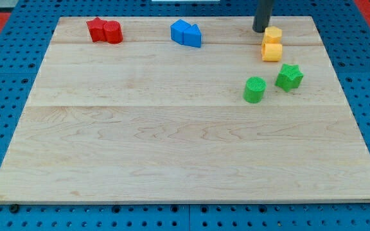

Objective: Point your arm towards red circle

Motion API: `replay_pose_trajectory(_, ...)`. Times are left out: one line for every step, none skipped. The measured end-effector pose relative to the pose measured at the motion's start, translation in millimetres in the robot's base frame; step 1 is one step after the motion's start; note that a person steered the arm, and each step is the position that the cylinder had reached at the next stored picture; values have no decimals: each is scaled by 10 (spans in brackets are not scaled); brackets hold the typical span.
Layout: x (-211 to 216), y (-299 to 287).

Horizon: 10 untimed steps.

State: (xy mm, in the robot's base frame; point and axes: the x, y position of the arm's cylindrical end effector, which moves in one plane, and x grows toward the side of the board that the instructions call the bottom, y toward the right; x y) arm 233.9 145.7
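The red circle block (113, 33) stands near the board's top left, touching a red star block (97, 29) on its left. My tip (260, 30) rests on the board near the view's top right, just left of the upper yellow block (273, 35). It is far to the right of the red circle, with the blue blocks between them.
Two blue blocks (185, 33) sit together at top centre. A second yellow block (272, 51) sits below the first. A green cylinder (254, 89) and a green star (289, 77) lie right of centre. The wooden board (172, 147) lies on a blue pegboard.
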Motion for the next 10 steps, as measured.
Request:
replay_pose_trajectory(-33,-234)
replay_pose_trajectory(-64,-305)
replay_pose_trajectory(-63,-336)
replay_pose_trajectory(-285,-527)
replay_pose_trajectory(-403,-693)
replay_pose_trajectory(-412,-837)
replay_pose_trajectory(-419,-837)
replay_pose_trajectory(-417,-840)
replay_pose_trajectory(-401,-1178)
replay_pose_trajectory(-402,-1669)
